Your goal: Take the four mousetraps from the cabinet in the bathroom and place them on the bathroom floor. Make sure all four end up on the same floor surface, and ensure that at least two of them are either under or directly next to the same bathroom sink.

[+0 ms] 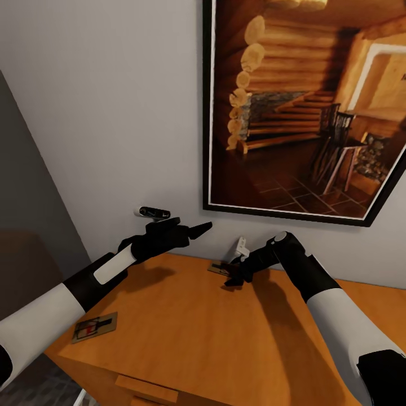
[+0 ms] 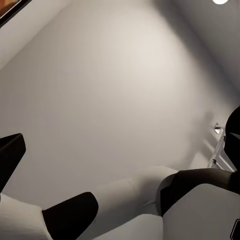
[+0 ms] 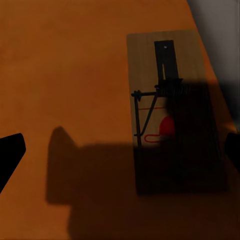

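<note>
Two mousetraps lie on the orange-brown cabinet top (image 1: 186, 332). One mousetrap (image 1: 95, 327) sits near its front left corner, under my left forearm. The other mousetrap (image 1: 216, 268) (image 3: 170, 110) lies at the back by the wall, its red mark and dark wire facing up. My right gripper (image 1: 231, 277) (image 3: 120, 155) hovers open just above this one, with a fingertip (image 3: 10, 155) on each side of the board and not touching it. My left gripper (image 1: 194, 230) is held open above the cabinet top, empty and facing the white wall. The other mousetraps are out of view.
A large framed picture of a log cabin (image 1: 304, 107) hangs on the white wall right behind the cabinet. A wooden bar handle (image 1: 145, 389) shows on the cabinet front. A dark grey wall panel (image 1: 28, 186) stands at the left.
</note>
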